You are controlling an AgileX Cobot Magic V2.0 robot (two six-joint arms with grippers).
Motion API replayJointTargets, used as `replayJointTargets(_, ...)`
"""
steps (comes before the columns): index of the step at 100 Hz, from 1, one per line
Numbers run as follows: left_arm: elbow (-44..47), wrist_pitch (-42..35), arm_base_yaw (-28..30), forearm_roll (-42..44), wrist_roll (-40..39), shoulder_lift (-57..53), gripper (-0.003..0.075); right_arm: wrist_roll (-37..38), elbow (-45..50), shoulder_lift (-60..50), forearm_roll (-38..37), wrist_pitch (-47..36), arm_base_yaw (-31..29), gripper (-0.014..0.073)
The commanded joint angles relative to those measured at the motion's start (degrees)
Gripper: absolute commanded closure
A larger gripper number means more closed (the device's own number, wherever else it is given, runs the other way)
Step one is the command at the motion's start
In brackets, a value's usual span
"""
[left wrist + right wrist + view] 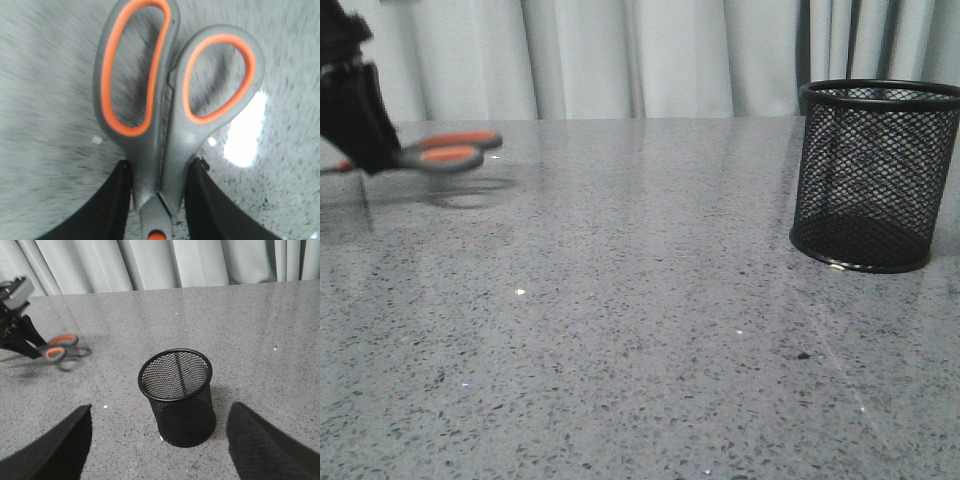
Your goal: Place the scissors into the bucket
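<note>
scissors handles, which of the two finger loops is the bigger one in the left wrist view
The long oval loop of the scissors is bigger; the other loop is shorter and rounder. Both have orange linings, and the left tool grips just below them.

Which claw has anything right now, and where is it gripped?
The left claw holds the scissors at the neck just below the handle loops, near the pivot. The right claw is open and holds nothing.

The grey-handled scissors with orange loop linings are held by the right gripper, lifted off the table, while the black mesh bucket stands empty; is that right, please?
Not quite: the left gripper holds the grey-and-orange scissors, as the left wrist view shows. The black wire-mesh bucket indeed stands empty.
</note>
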Motion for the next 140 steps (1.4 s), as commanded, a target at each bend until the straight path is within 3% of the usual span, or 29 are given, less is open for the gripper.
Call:
replayJointTargets(1, -1.53, -2.38, -0.48, -6.06, -0.54, -6.16, 0.0680, -0.48, -1.92, 0.94, 2.59, -4.10, 0.02, 0.0087)
replayJointTargets(19, -1.53, -6.68, -3.77, -15.34, 5.22, -14.03, 0.0673, -4.16, -2.38, 0.94, 15.83, -4.45, 0.02, 0.0087)
replayJointTargets(34, -1.53, -11.53, -12.09, -19.49, 8.82, -20.22, 0.0664, -14.22, -3.80, 1.44, 32.65, -4.92, 0.02, 0.0086)
replayJointTargets(44, -1.53, -13.05, -18.78, -19.76, 8.82, -22.98, 0.0664, -17.47, -5.37, 2.76, 37.87, -4.92, 0.02, 0.0086)
replayJointTargets(62, -1.53, -16.56, -31.27, -19.57, 8.82, -25.21, 0.0664, -17.54, -8.44, 5.72, 39.16, -3.63, 0.02, 0.0086)
replayJointTargets(79, -1.53, -20.78, -39.03, -19.57, 8.82, -25.26, 0.0664, -17.79, -11.94, 7.67, 39.45, -1.61, 0.02, 0.0083)
replayJointTargets(105, -1.53, -24.58, -45.15, -19.57, 8.82, -25.26, 0.0664, -17.79, -12.65, 10.20, 39.42, -0.48, 0.02, 0.0083)
replayJointTargets(140, -1.53, -25.02, -47.50, -20.18, 8.82, -25.72, 0.0666, -17.79, -12.65, 17.59, 40.53, 0.01, 0.02, 0.0090)
